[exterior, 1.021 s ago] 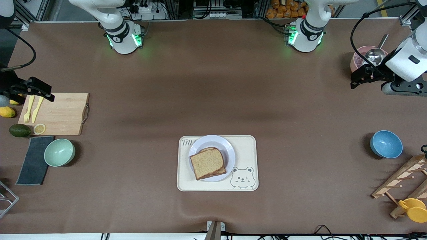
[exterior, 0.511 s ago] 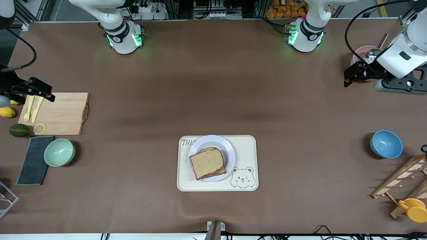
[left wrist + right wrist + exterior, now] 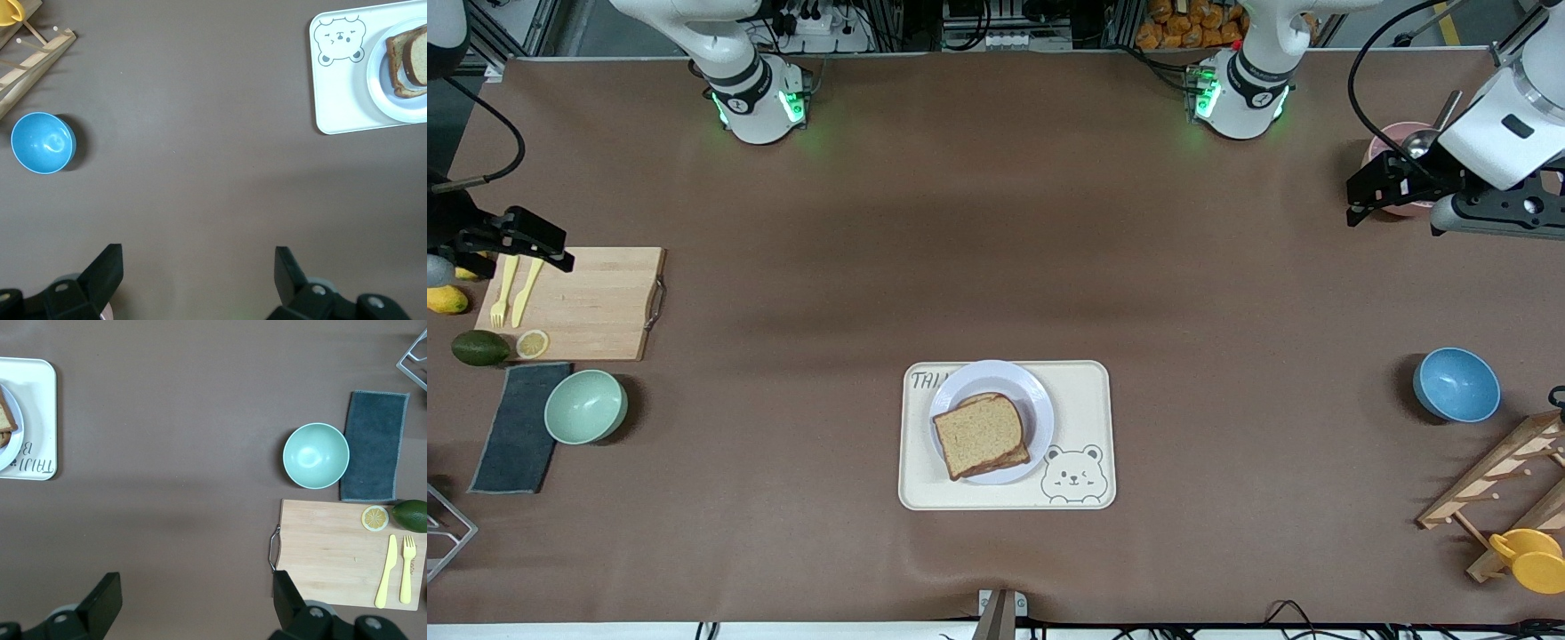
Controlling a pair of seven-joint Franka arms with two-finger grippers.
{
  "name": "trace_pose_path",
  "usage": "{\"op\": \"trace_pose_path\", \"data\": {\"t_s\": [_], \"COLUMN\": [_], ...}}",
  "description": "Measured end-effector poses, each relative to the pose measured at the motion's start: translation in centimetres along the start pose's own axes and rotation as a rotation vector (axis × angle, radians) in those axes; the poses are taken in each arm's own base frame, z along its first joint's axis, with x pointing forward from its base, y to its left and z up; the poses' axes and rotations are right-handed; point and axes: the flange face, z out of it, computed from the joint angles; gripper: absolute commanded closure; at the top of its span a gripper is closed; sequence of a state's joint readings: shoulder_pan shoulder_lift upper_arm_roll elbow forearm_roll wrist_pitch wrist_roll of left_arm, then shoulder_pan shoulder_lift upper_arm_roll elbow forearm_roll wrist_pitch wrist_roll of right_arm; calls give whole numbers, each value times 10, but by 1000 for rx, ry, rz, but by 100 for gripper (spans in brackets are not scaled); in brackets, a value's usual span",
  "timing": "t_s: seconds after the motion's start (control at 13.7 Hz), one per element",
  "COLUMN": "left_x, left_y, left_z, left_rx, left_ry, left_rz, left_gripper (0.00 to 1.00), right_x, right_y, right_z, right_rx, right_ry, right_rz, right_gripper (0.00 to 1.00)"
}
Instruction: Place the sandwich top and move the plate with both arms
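The sandwich top [image 3: 978, 434], a brown bread slice, lies on another slice on the lavender-white plate [image 3: 1036, 398]. The plate sits on the cream bear-printed tray [image 3: 1080, 391]. My left gripper [image 3: 1356, 200] is open and empty, up over the table beside a pink pot at the left arm's end. My right gripper [image 3: 560, 249] is open and empty over the edge of the cutting board at the right arm's end. In the left wrist view the open left gripper [image 3: 199, 267] shows with the sandwich top [image 3: 417, 57] and plate [image 3: 383, 100] far off. In the right wrist view the open right gripper [image 3: 197, 590] shows, with the plate [image 3: 13, 450] at the frame's edge.
A wooden cutting board [image 3: 587, 302] holds a yellow fork, knife and lemon slice. An avocado [image 3: 479, 348], a mint bowl [image 3: 585, 406] and a dark cloth [image 3: 514, 427] lie near it. A pink pot with a ladle [image 3: 1405, 147], a blue bowl [image 3: 1456, 384] and a wooden rack [image 3: 1503, 480] stand at the left arm's end.
My left arm has lifted and shifted a little toward the robots' bases beside the pink pot. The right arm, the sandwich and the plate have not moved.
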State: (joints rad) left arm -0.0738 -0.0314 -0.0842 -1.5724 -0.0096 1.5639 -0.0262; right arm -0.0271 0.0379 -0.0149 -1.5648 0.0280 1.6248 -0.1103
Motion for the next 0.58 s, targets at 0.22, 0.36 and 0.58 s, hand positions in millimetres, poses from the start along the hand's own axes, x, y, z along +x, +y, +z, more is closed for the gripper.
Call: {"op": "trace_pose_path", "data": {"t_s": [0.22, 0.36, 0.58], "left_x": [-2, -3, -3], "left_y": [0, 2, 3], "left_z": [1, 1, -1], "left_rx": [1, 1, 1], "left_ry": [-19, -20, -20], "left_rz": [1, 4, 5], "left_gripper": [0, 0, 0], "right_x": [0, 0, 0], "right_y": [0, 0, 0], "right_z": [0, 0, 0], "right_rx": [0, 0, 0], "right_ry": [0, 0, 0], "right_rz": [0, 0, 0], "right_gripper": [0, 0, 0]}}
